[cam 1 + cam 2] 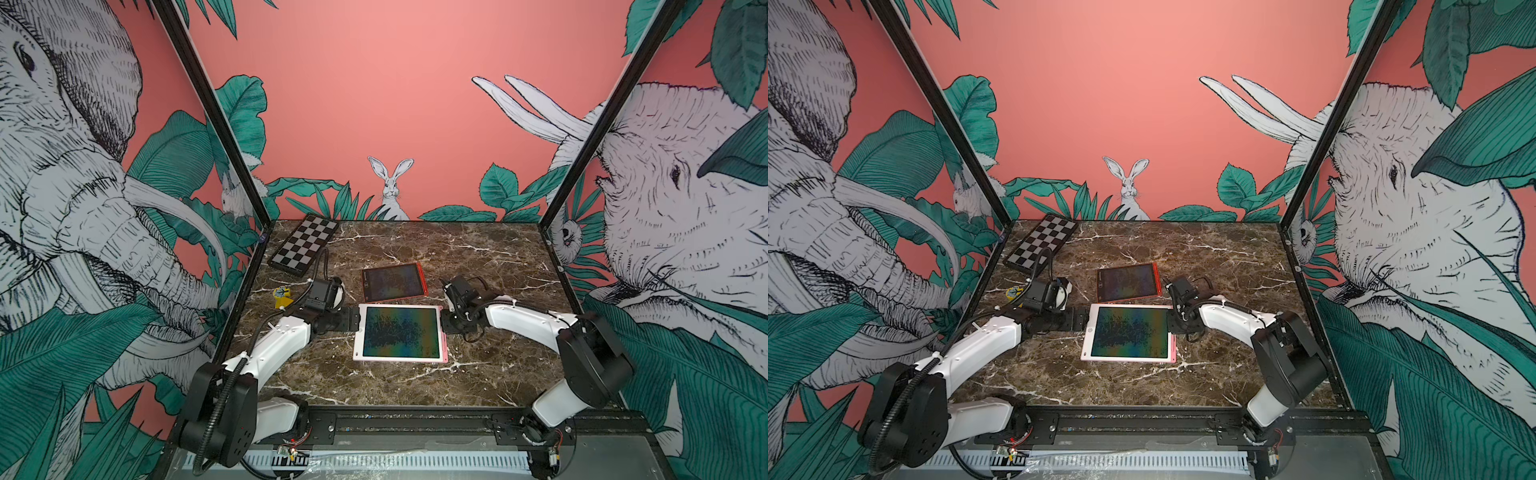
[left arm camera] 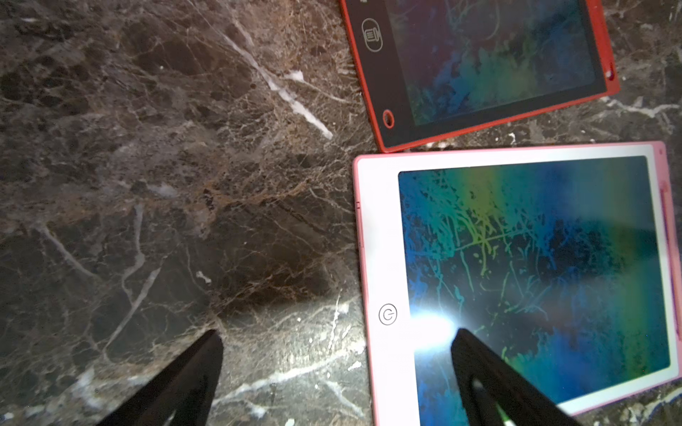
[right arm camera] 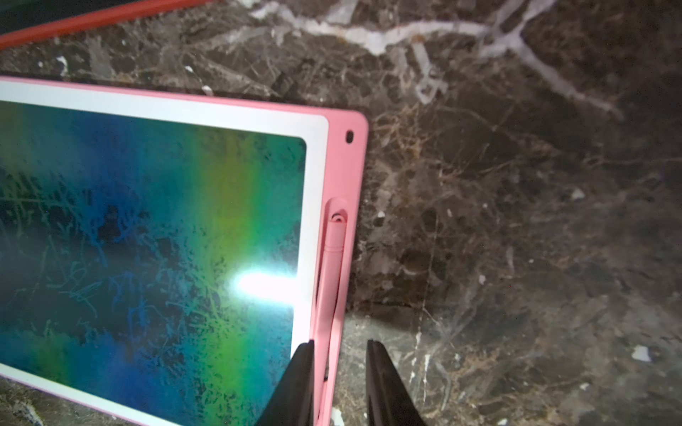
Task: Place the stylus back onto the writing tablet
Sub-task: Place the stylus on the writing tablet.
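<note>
Stylus [image 3: 332, 265] is lying in the groove along the pink right-hand rail of the writing tablet [image 1: 399, 308], one end at the groove's rounded stop. Can't tell if it's seated flush. Right gripper [image 3: 340, 343] sits over that rail with fingers slightly parted. One finger is above the bezel right beside the stylus, the other is over bare marble off the edge, and there's visible slack, so nothing is clamped. Left gripper [image 2: 336, 332] is spread wide across the opposite edge, one finger over the screen and one over the table [image 1: 478, 257], holding nothing. Tablet lies flat mid-table, roughly square to the front edge. Tight spot is the far side: the red tablet [image 1: 392, 282] is skewed, its near corner just beside the pink tablet's far edge with only a thin strip of marble between them. Marble is bare right of the rail out to the wall frame, and bare along the front strip too. Chessboard [image 1: 303, 245] is in the far left corner, well apart. A small yellow item [image 1: 282, 296] sits by the left table edge, beside the left arm's wrist.
</note>
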Motion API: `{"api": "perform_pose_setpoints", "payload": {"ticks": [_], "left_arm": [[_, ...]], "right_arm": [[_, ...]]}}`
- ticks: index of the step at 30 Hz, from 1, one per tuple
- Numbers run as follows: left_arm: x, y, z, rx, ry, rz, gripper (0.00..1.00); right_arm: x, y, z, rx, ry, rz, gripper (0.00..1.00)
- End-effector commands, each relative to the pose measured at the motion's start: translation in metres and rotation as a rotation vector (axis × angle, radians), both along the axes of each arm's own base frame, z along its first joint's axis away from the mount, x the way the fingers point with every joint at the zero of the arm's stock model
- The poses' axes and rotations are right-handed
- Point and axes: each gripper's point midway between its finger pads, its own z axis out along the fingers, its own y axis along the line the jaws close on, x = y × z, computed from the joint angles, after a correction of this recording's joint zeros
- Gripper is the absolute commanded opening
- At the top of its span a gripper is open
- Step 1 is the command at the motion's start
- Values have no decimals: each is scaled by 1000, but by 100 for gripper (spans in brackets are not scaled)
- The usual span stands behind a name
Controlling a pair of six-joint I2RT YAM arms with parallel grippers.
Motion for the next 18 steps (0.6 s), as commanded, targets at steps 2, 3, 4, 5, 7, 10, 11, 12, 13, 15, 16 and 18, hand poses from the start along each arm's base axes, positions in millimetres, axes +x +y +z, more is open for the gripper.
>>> {"api": "perform_pose_setpoints", "payload": {"ticks": [2, 3, 4, 5, 7, 10, 11, 12, 13, 15, 16, 18], "left_arm": [[-3, 3, 3, 14, -1, 3, 99], [-3, 3, 3, 13, -1, 3, 99], [-3, 3, 3, 14, -2, 3, 99], [-3, 3, 3, 14, -1, 4, 99], [-4, 3, 3, 15, 0, 2, 99], [-4, 4, 3, 18, -2, 3, 99], [-4, 4, 3, 18, -2, 3, 99], [-4, 3, 3, 18, 0, 2, 99], [-4, 3, 3, 18, -3, 0, 99], [-4, 3, 2, 18, 0, 3, 99], [-4, 3, 3, 18, 0, 2, 99], [-4, 4, 2, 17, 0, 3, 99]], "right_arm": [[-1, -3, -7, -52, 15, 15, 27], [-2, -2, -8, -54, 18, 17, 27], [-1, -2, -9, -55, 18, 18, 27], [-1, -1, -9, -56, 20, 21, 28], [-1, -1, -10, -67, 20, 22, 28], [-1, -1, -10, -76, 20, 26, 28], [-1, -1, -10, -78, 20, 26, 28], [-1, 0, -9, -77, 19, 28, 28], [-1, -1, -9, -77, 18, 27, 28], [-1, 0, -8, -76, 15, 29, 28], [-1, 0, -7, -76, 14, 28, 28], [0, 1, -6, -76, 11, 29, 28]]}}
